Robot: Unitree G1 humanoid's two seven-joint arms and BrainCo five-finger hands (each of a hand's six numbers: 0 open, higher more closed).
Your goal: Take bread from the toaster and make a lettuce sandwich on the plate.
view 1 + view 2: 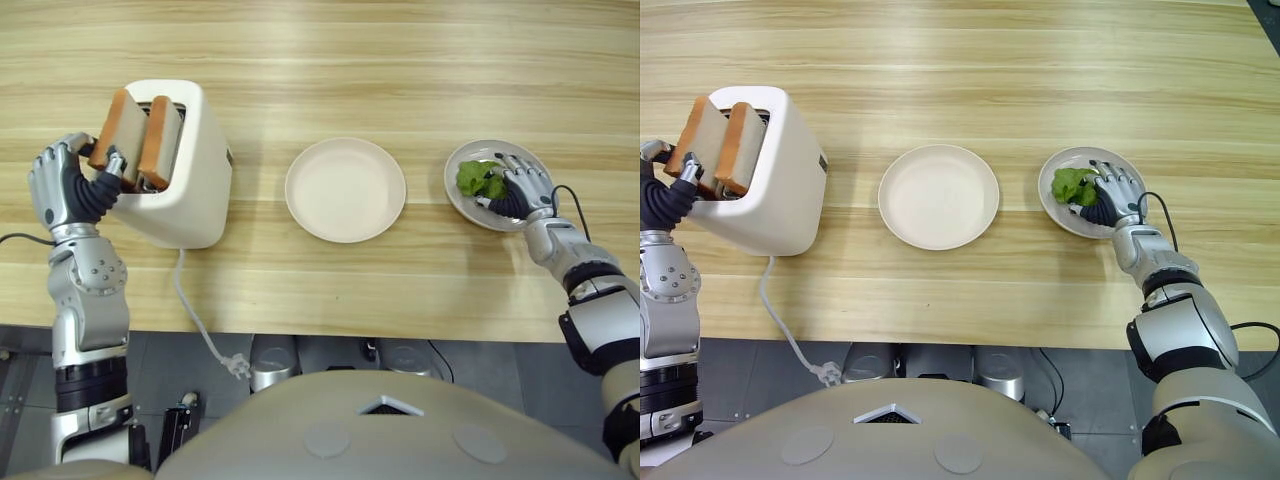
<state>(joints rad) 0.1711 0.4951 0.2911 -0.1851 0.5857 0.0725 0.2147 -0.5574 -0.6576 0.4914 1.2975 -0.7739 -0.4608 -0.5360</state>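
The wooden tabletop [400, 60] carried everything. On its left part stood the white toaster [195, 190], and its cord [177, 278] ran over the near edge. The cream plate [345, 190] lay in the middle, well apart from both hands. A small grey plate [462, 205] lay at the right. The left robot hand [68, 185] was at the left side of the toaster, closed on the outer bread slice [118, 130], which leaned out of its slot. The inner bread slice [160, 140] stood just beside it. The right robot hand [522, 190] rested over the small grey plate and touched the lettuce [478, 180]. I could not tell if it held the lettuce.
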